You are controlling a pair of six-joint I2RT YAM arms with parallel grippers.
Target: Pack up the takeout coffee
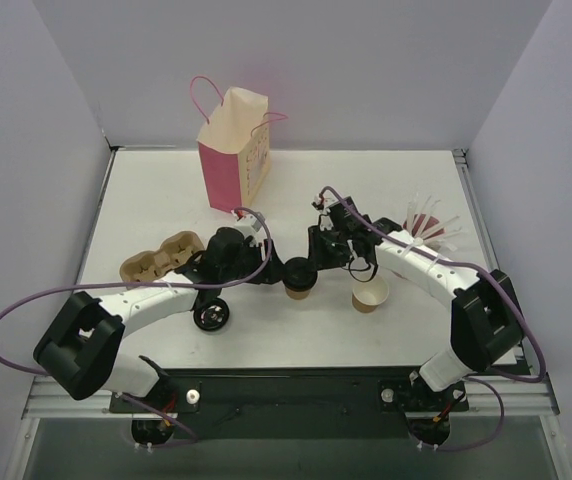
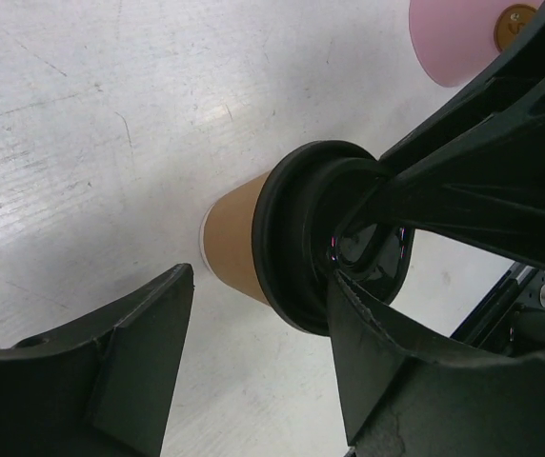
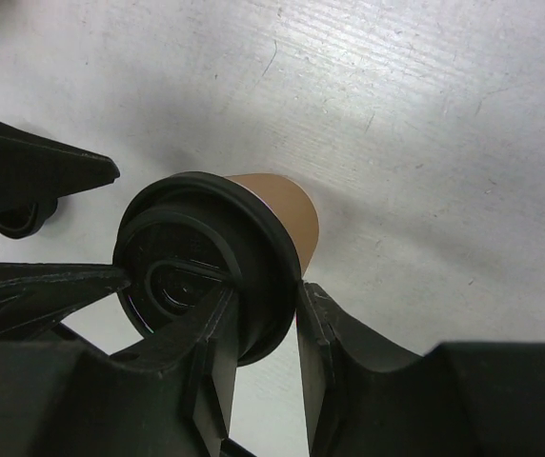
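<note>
The takeout coffee (image 1: 299,283), a brown paper cup (black lid on), stands upright on the table (image 1: 166,190).

no text can be read; the paper bag (image 1: 232,158) bears pink marks too small to make out.

Left gripper (image 1: 274,272) & right gripper (image 1: 326,262) boxing in takeout coffee (image 1: 299,282) both sides; lidless cup (image 1: 370,296) standing nr its R; table (image 1: 166,190) lying open twd bag (image 1: 234,150).

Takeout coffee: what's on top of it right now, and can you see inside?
A black lid caps the takeout coffee. The right gripper pinches the black lid's rim, one finger lying across its top. The black lid hides whatever is inside.
</note>
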